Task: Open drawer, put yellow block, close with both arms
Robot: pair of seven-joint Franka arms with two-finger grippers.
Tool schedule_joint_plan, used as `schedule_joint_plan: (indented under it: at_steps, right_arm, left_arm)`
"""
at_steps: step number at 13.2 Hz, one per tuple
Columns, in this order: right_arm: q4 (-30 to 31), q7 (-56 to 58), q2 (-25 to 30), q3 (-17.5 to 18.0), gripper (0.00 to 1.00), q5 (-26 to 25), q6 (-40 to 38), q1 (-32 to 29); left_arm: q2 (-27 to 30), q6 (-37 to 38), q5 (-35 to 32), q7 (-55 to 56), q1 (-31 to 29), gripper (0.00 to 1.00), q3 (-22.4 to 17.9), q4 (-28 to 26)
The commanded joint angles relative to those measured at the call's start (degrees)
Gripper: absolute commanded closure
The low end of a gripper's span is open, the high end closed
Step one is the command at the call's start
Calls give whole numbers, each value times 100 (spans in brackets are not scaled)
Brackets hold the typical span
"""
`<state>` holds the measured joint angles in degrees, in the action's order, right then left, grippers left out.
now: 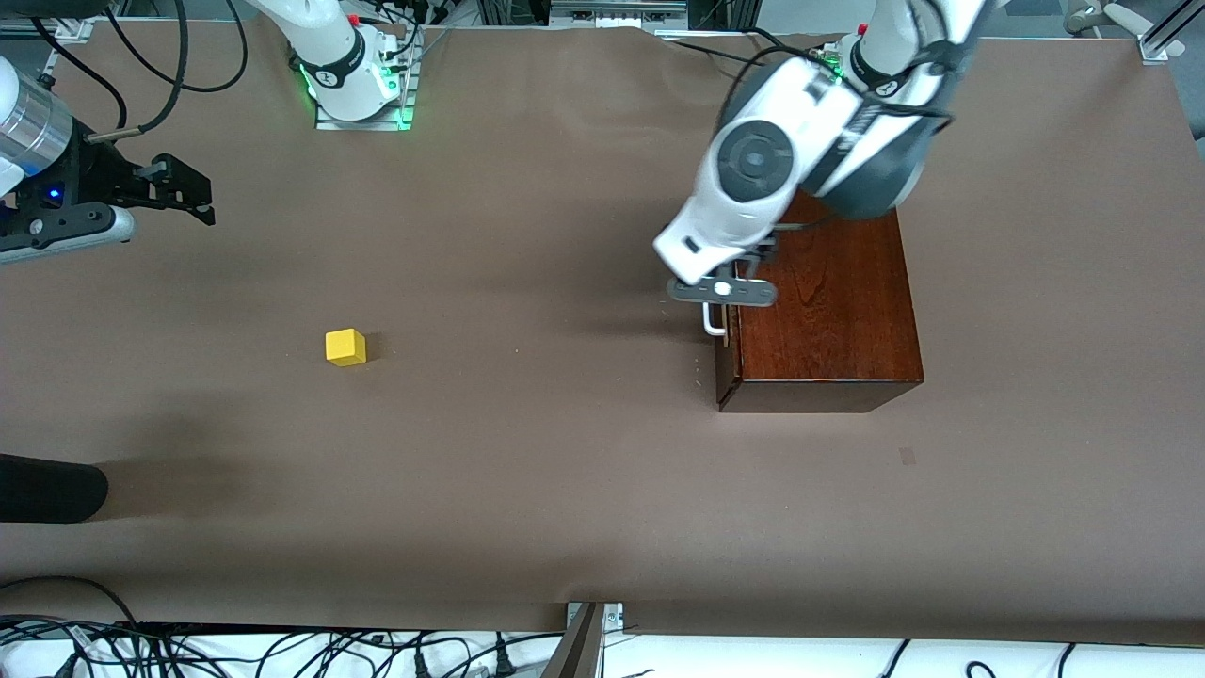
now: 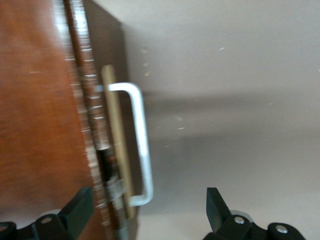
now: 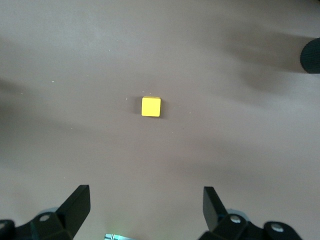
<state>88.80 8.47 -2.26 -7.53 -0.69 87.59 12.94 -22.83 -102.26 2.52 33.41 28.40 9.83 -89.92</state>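
The left hand (image 2: 145, 210) hung spread wide right at the front of the drawer, holding nothing; its dark fingers (image 2: 77, 207) straddled the white U-shaped bar handle (image 2: 141, 145) without touching it, one over the box top, the other over bare brown surface (image 1: 527, 490); the drawer (image 1: 723, 363), dark brown front in a glossy reddish-brown wooden box (image 1: 828, 301), looked shut or barely cracked, sitting toward the left arm's end of the surface. The handle looked rigid and smooth, possibly slick under the pads; my read was that a grip across the middle of the bar, squarely, would pull the tray straight; the box seemed heavy enough to stay put, though it could slide if the tray bound.

The right hand (image 1: 179, 193) waited up over the right arm's end of the surface, fingers (image 3: 75, 205) wide apart and empty; the small bright yellow cube (image 1: 345, 347) sat alone on the surface, well apart from the box and nearer the front camera than that hand; in the right wrist view it (image 3: 151, 106) lay ahead between the spread fingers. Light, stiff, flat-sided, it should pinch easily across two opposite faces; nothing fragile about it.
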Motion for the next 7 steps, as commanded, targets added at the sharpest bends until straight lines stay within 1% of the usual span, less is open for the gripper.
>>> schedule_joint_plan:
  at_steps: [1, 3, 5, 7]
  right_arm:
    - [-83, -91, 41, 23, 0, 95, -119, -20]
    - [-82, -91, 41, 32, 0, 95, -111, -20]
    - [-83, -91, 41, 32, 0, 104, -110, -20]
    - [-91, -91, 41, 41, 0, 104, -110, -11]
  left_arm:
    - [-414, -206, -224, 113, 306, 0, -78, 238]
    - [-529, -216, -435, 209, 403, 0, -78, 203]
    - [-599, -189, -821, 376, 421, 0, -69, 150]
    - [-696, -189, -998, 385, 421, 0, -78, 141]
